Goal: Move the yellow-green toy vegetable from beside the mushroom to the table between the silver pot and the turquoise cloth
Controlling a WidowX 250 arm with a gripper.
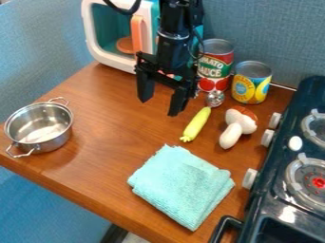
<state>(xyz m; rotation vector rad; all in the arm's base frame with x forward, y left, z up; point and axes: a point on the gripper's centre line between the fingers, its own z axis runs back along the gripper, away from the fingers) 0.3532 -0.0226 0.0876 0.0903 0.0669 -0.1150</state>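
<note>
The gripper (161, 105) hangs over the back middle of the wooden table, its two fingers spread apart with nothing between them. Just right of and below it lies a yellow corn-like toy (196, 124), with a small silvery round object (215, 98) at its upper end. A toy mushroom (236, 127) with a white stem and reddish-brown cap rests farther right. Toward the front is a folded turquoise cloth (181, 186). At the left stands a metal pot (40, 127) with two handles, its inside bare.
Behind the gripper stands a white and teal toy microwave (109, 35) with an orange handle. A tomato sauce can (215, 65) and a yellow-labelled can (251, 82) are at the back right. A dark toy stove (285, 199) with knobs borders the right side.
</note>
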